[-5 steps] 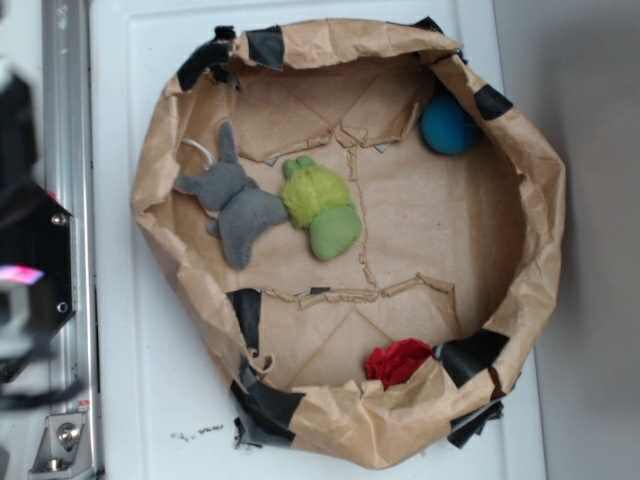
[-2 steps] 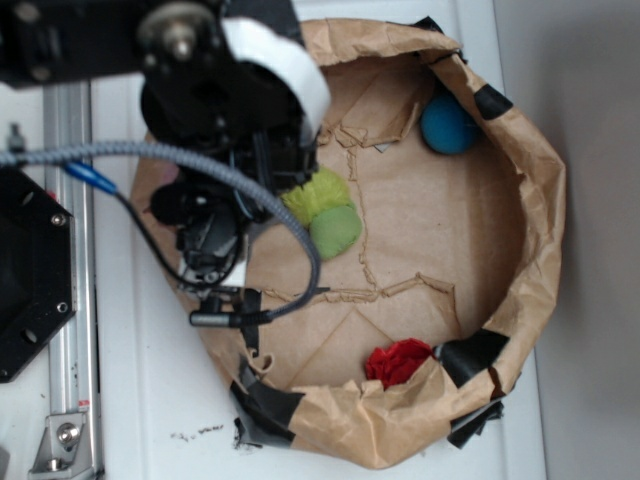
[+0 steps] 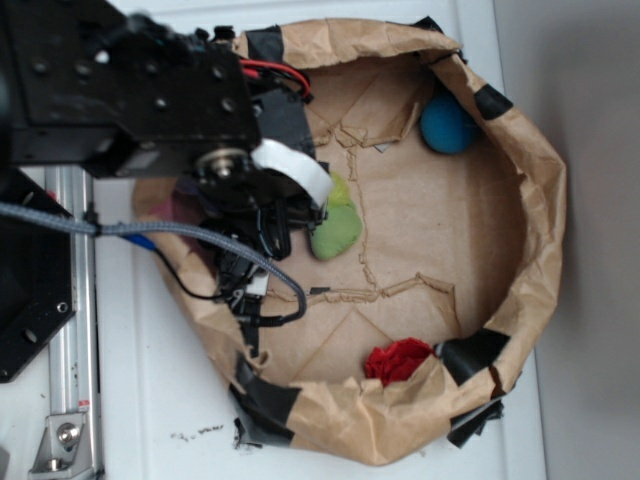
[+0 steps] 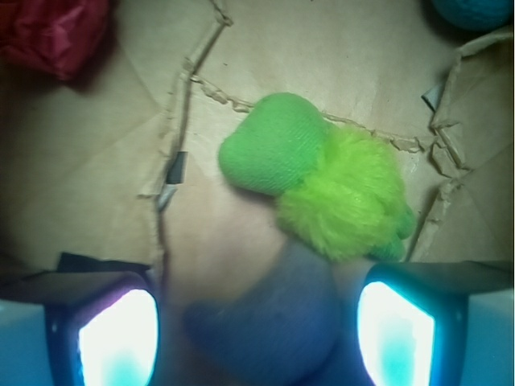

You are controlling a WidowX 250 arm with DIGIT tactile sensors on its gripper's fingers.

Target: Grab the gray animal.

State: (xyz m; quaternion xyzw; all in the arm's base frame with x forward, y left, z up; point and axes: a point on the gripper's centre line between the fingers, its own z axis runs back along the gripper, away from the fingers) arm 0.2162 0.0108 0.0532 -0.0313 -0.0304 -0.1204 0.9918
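Soft gray animal [image 4: 269, 322], blurred, lies between the spread gripper [image 4: 257, 334] fingers.

1. The arm [image 3: 150, 100], absent from the bin [image 3: 520, 150] a second ago, now covers its left side.
2. The gray animal [image 4: 273, 322], once in open view from outside, is hidden under the arm.
3. The gripper [image 4: 257, 330] has come astride it, fingers [image 4: 117, 338] spread.
4. The green plush [image 3: 335, 228] is now half covered.

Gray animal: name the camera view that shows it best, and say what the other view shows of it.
The wrist view. The gray animal lies blurred but visible between the open gripper's fingers, beside the green plush. In the exterior view the robot arm covers it entirely; only part of the green plush shows.
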